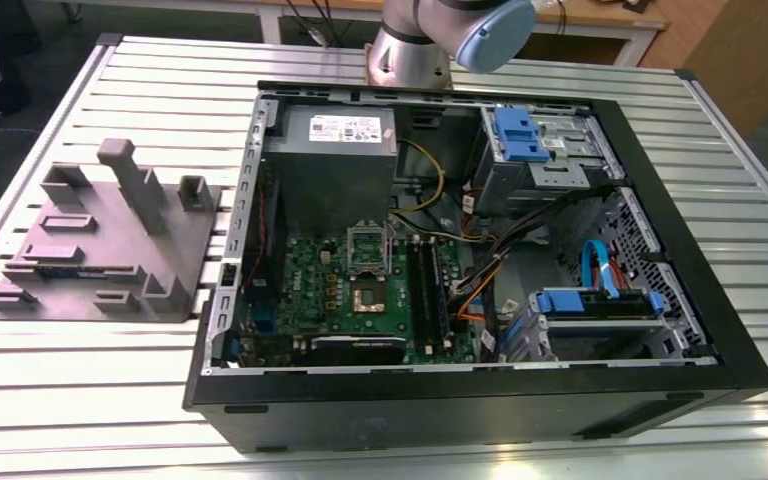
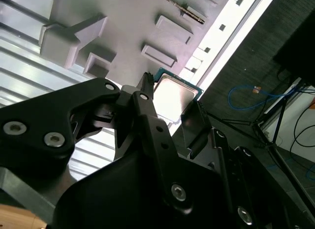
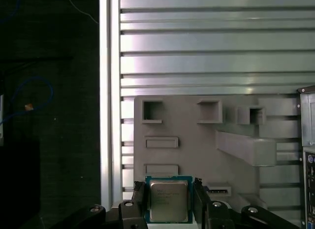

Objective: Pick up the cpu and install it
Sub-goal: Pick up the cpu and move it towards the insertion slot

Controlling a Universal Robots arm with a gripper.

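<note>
Light's bright and pretty even; the ribbed tabletop point(image 1: 157, 80) glares in white stripes. Inside the computer case point(image 1: 491, 405) it's dimmer, shadowy. In the second wrist view the gripper point(image 2: 172, 92) is nearly a black silhouette, and the cpu point(image 2: 178, 94) top is washed pale.

A: First wrist view: whole cpu point(image 3: 169, 202) inside the frame.
B: Second wrist view: tool point(image 2: 172, 96) body hides part of it. Exterior view: arm point(image 1: 411, 50) cropped at far edge, socket point(image 1: 368, 290) detail too small.
</note>
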